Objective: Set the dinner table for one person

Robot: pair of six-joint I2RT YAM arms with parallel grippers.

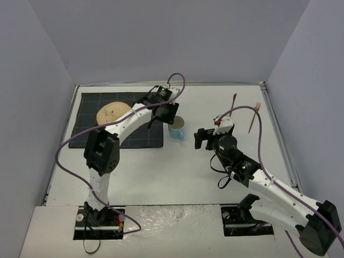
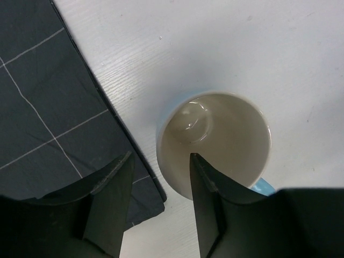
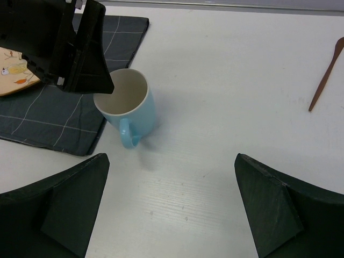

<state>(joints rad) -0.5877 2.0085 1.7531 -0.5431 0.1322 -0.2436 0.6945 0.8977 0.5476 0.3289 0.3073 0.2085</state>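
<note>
Top, left-wrist and right-wrist views. The dinner table point(image 1: 161, 177) is a large flat white rectangle with a faint wood grain, edged by a thin metal rim along its far and side borders. It spans the whole floor between the grey walls, beyond the arm bases. On its far-left part lies a dark grid-lined placemat point(image 1: 88, 115) bearing a round tan plate point(image 1: 113, 113). Just off the mat's right edge stands an upright light-blue mug point(image 3: 129, 102), cream inside. Two thin wooden utensils point(image 1: 254, 117) lie well apart at the far right.

The left gripper point(image 2: 161, 157) hangs over the mug with its jaws partly apart, straddling the near-mat rim — one finger over the mug's inside, the other outside, not seen touching. The right gripper point(image 3: 171, 158), near the table's middle, stands spread wide — nothing between its fingers.
</note>
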